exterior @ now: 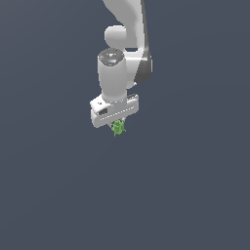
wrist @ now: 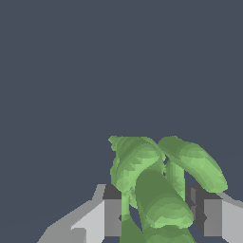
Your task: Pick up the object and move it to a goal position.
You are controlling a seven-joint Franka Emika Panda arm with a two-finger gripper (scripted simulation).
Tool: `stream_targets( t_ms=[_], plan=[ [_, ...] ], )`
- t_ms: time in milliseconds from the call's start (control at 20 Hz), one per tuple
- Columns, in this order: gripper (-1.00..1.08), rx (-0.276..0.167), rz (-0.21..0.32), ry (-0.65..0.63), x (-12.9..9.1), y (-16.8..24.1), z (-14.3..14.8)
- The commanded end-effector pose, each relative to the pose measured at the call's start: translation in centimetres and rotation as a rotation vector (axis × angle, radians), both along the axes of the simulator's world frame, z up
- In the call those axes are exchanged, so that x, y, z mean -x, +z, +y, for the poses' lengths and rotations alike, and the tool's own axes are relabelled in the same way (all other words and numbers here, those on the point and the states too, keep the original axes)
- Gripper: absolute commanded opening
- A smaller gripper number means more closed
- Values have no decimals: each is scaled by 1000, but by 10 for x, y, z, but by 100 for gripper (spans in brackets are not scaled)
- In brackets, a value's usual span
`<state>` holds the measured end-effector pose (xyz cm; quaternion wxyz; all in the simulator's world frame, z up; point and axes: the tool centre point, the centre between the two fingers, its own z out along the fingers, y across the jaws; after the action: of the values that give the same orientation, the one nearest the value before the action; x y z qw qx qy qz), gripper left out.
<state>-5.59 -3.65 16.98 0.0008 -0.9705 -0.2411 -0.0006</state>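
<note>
Grip is the matter here: the claw (exterior: 118,126) hangs from the white arm (exterior: 122,53) with the green figure (exterior: 118,128) caught between its fingers, and the wrist view shows why that reads as a hold and not a hover. There the figure's lumpy lobes fill the gap between the two grey fingers (wrist: 112,213), which stand on either side of it with their dark pads against its flanks. The jaws are closed onto the figure as far as its bulk allows, not fully together.

In the exterior view the figure sits just under the white body of the claw, only its upper part between the fingertips and much of its body hanging out below. A deeper seating would probably suit an irregular shape better: pads pressing on the thick middle are less likely to slip than pads on a thin protrusion.

The background is one flat dark tone in both views, so whether the figure touches a surface or hangs clear of it cannot be told. No goal marker shows in either view, so how far the carry has to go cannot be judged.
</note>
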Motion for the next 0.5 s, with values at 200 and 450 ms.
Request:
stream_targets(
  t_ms=[200, 450],
  plan=[
    [-100, -1, 0, 1, -6, 66, -49],
    [-100, -1, 0, 1, -12, 115, -87]
  ],
)
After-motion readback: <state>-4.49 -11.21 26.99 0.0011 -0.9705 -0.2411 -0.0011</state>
